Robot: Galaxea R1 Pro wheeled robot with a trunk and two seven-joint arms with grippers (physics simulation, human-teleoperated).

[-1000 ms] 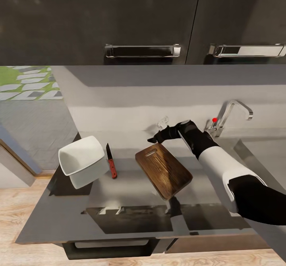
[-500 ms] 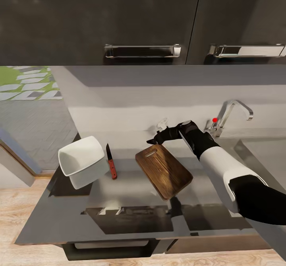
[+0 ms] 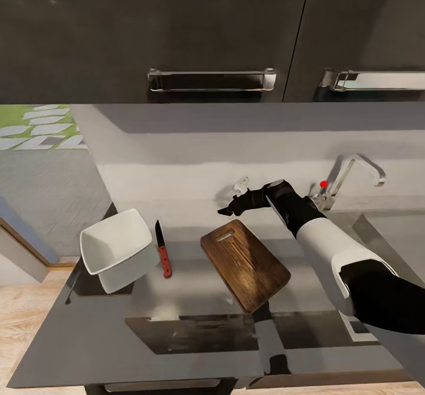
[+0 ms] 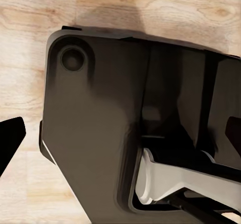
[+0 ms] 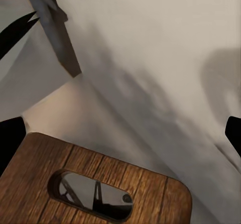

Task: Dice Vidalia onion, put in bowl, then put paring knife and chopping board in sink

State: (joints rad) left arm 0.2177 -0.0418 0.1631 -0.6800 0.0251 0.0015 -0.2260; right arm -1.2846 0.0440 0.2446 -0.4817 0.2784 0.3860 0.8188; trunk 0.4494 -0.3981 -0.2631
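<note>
The dark wood chopping board (image 3: 245, 264) lies at an angle mid-countertop (image 3: 195, 300). Its oval handle slot (image 5: 93, 189) points toward the back wall. My right gripper (image 3: 229, 209) hovers open just beyond that handle end, a little above the counter, with nothing between its fingers (image 5: 10, 138). The red-handled paring knife (image 3: 163, 248) rests left of the board. The white bowl (image 3: 115, 250) stands further left, tilted near the counter's left end. The sink (image 3: 386, 229) with its chrome tap (image 3: 348, 176) sits at the far right. The Vidalia onion is out of view. My left gripper (image 4: 120, 133) hangs open over the robot's base.
Dark upper cabinets with chrome handles (image 3: 211, 80) hang above the counter. The grey back wall (image 3: 195, 165) rises close behind my right gripper. Wooden floor (image 3: 23, 306) shows left of the counter. A small clear object (image 3: 241, 183) stands by the wall.
The head camera has moved a little, so the whole picture has shifted. My right gripper stays open at the board's handle end, slightly nearer the back wall. Board, knife and bowl have not moved.
</note>
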